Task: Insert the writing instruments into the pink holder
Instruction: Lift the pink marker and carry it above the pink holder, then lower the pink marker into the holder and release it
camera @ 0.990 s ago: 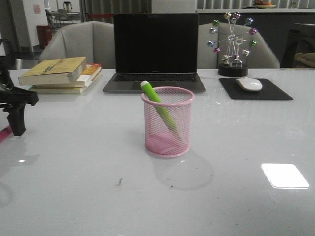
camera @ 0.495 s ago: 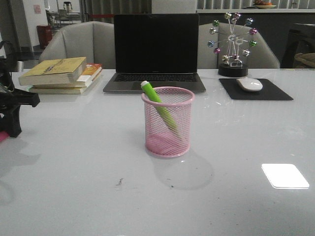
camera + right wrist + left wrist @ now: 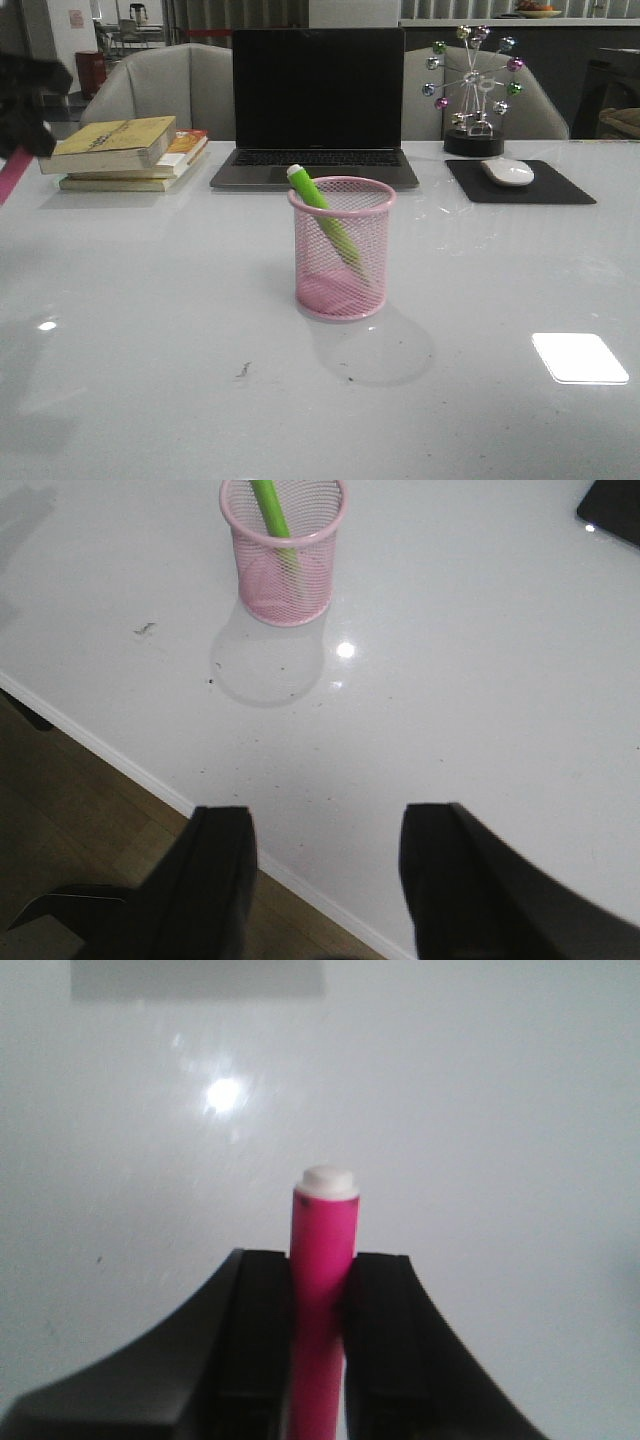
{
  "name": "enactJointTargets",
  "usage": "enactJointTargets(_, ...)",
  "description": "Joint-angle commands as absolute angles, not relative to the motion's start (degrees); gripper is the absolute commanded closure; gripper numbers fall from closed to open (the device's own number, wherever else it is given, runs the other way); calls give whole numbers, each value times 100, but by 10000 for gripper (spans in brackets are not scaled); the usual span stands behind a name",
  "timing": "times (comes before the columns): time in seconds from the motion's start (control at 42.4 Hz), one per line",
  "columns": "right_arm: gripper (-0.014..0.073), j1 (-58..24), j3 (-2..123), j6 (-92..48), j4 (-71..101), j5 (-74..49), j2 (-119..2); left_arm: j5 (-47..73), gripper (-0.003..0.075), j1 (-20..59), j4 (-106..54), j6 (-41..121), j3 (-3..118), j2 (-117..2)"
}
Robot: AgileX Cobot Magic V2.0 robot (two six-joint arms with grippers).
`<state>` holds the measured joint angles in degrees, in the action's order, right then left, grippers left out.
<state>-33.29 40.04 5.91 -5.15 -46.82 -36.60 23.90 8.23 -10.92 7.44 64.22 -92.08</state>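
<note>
The pink holder point(image 3: 341, 250) stands upright mid-table, and the green pen point(image 3: 320, 212) leans inside it with its whitish cap above the rim. At the far left edge my left gripper point(image 3: 28, 100) is a dark blur raised above the table, with a strip of the magenta pen point(image 3: 10, 180) hanging below it. In the left wrist view that gripper point(image 3: 322, 1270) is shut on the magenta pen point(image 3: 323, 1240), whose white cap points at bare tabletop. My right gripper point(image 3: 325, 820) is open and empty over the table's near edge, short of the holder point(image 3: 283, 555) and green pen point(image 3: 268, 505).
An open laptop point(image 3: 316, 105) sits behind the holder. A stack of books point(image 3: 125, 152) lies at the back left. At the back right are a mouse point(image 3: 507, 171) on a black pad point(image 3: 520, 183) and a ferris-wheel ornament point(image 3: 473, 90). The table's front edge point(image 3: 130, 765) borders wooden floor.
My left gripper has lifted from near the tabletop at the left edge to high above it, carrying the magenta pen. The holder and green pen have not moved.
</note>
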Motion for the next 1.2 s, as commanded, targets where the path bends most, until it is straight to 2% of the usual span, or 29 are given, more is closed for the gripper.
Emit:
enactJointTargets(0.0,148,-3286,4134,604,-607,-4325,-3645,963,627,1269,-1391,789,5979,-8259)
enactJointTargets(0.165,148,-3286,4134,604,-607,-4325,-3645,-798,627,2357,-1391,789,5234,-7605)
enactJointTargets(0.259,148,-3286,4134,604,-607,-4325,-3645,-1349,627,2997,-1391,779,5163,-7630)
enactJointTargets(0.401,148,-3286,4134,604,-607,-4325,-3645,-2606,627,3889,-1391,779,5163,-7986)
enactJointTargets(0.589,148,-3286,4134,604,-607,-4325,-3645,-4297,627,4557,-1380,779,5200,-8754)
enactJointTargets(0.895,148,-3286,4134,604,-607,-4325,-3645,-4553,627,4819,-1348,697,5905,-10048)
enactJointTargets(1.178,148,-3286,4134,604,-607,-4325,-3645,-4503,594,4819,-1348,697,6014,-10563)
